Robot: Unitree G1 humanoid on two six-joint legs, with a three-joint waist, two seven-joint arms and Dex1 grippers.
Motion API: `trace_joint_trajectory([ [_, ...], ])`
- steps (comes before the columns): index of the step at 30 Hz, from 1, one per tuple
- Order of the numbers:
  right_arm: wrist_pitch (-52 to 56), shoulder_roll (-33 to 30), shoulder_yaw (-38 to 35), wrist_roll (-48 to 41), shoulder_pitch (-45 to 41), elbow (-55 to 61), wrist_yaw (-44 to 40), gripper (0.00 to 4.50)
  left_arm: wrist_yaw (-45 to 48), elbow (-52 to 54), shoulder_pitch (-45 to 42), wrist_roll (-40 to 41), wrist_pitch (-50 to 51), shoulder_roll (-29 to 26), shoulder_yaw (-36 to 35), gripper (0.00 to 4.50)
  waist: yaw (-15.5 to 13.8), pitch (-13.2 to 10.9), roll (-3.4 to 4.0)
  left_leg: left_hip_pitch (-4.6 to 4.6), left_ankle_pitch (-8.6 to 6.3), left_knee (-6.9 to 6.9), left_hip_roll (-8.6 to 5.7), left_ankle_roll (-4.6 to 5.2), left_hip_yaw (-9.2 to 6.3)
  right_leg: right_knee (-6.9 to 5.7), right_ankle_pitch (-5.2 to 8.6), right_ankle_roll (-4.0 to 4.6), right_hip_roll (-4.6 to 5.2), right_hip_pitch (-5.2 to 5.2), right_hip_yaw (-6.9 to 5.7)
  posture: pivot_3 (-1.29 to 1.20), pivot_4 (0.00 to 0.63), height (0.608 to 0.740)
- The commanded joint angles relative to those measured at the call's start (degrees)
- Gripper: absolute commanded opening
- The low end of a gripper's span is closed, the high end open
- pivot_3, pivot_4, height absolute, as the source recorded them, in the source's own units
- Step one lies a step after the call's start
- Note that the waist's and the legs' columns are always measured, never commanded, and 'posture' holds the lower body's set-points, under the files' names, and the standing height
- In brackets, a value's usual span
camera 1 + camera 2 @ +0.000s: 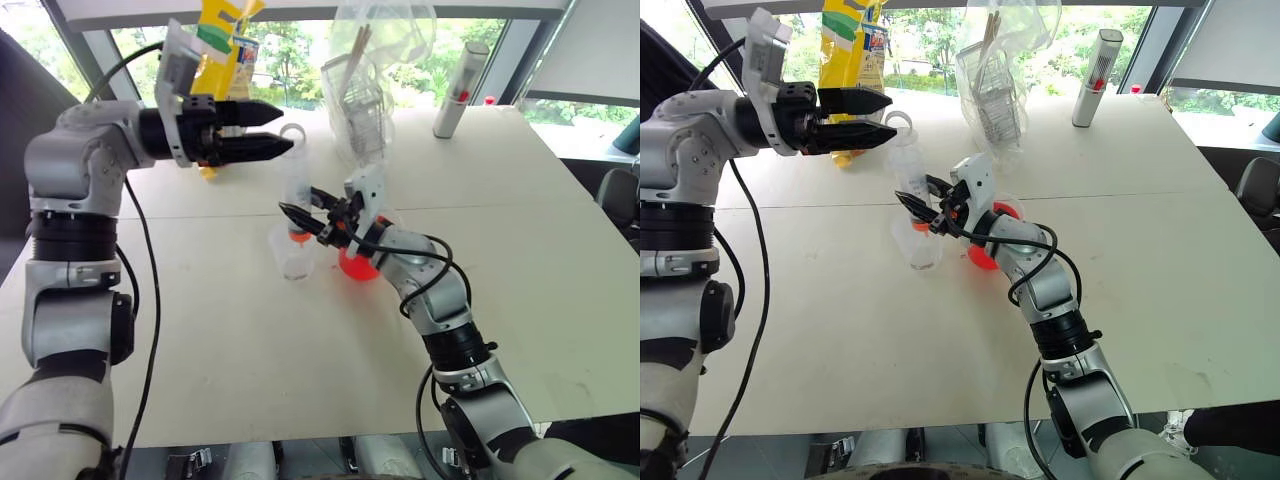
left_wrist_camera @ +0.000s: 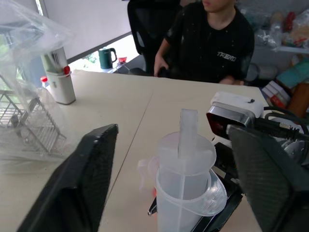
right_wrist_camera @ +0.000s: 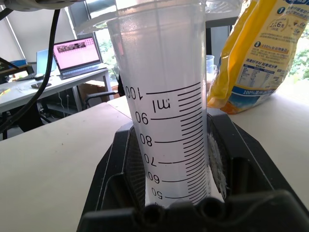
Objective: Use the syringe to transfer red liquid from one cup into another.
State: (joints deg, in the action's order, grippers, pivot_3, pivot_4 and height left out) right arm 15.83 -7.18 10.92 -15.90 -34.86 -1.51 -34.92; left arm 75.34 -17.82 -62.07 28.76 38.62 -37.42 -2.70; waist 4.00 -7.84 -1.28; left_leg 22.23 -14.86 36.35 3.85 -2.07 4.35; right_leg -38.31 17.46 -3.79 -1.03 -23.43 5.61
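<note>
Right gripper (image 1: 300, 217) pointed forward-left, about level, clamped tight on the syringe (image 1: 296, 190) barrel. Syringe stood upright, reddish tip inside the small cup (image 1: 296, 255) on the table (image 1: 560, 260). Left gripper (image 1: 272, 130) reached in level from the left, up at the plunger top, fingers (image 2: 82, 179) apart either side of it, not touching. Beaker (image 1: 357, 266) with red liquid (image 1: 352, 268) sat just behind the right wrist, mostly hidden by it. Couldn't tell liquid level in syringe or small cup. Syringe base was cut off in the right wrist view.
</note>
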Motion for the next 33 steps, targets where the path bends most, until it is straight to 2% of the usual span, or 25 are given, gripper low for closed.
trace_joint_trajectory([
  [1, -0.9, 0.7, -0.2, 0.1, -0.7, 1.5, -0.1, 1.4, 0.1, 1.5, 0.0, 0.6, -0.3, 0.1, 0.1, 1.8, 0.0, 0.0, 0.0, 0.0, 0.0, 0.0, 0.0, 0.0, 0.0, 0.0, 0.0, 0.0, 0.0, 0.0, 0.0, 0.0, 0.15, 0.739],
  [4, -0.9, 0.7, -0.1, 0.2, -0.7, 1.5, 0.0, 1.4, 0.2, 1.6, 0.2, 0.7, -0.3, 0.3, 0.3, 0.27, 0.0, 0.0, 0.0, 0.0, 0.0, 0.0, 0.0, 0.0, 0.0, 0.0, 0.0, 0.0, 0.0, 0.0, 0.0, 0.0, 0.15, 0.739],
  [5, -0.8, 0.7, -0.1, 0.2, -0.8, 1.6, 0.0, 1.4, 0.3, 1.7, 0.3, 0.8, -0.2, 0.3, 0.4, 0.03, 0.0, 0.0, 0.0, 0.0, 0.0, 0.0, 0.0, 0.0, 0.0, 0.0, 0.0, 0.0, 0.0, 0.0, 0.0, 0.0, 0.15, 0.739],
  [33, 5.8, 1.4, -3.1, -3.2, -5.4, 7.5, 0.9, 1.4, 2.4, 6.1, 6.4, -2.3, -2.9, -2.1, 5.2, 0.03, 0.0, 0.0, 0.0, 0.0, 0.0, -0.01, 0.0, 0.0, 0.0, 0.02, 0.0, 0.0, 0.0, 0.0, 0.01, 0.0, 0.15, 0.739],
])
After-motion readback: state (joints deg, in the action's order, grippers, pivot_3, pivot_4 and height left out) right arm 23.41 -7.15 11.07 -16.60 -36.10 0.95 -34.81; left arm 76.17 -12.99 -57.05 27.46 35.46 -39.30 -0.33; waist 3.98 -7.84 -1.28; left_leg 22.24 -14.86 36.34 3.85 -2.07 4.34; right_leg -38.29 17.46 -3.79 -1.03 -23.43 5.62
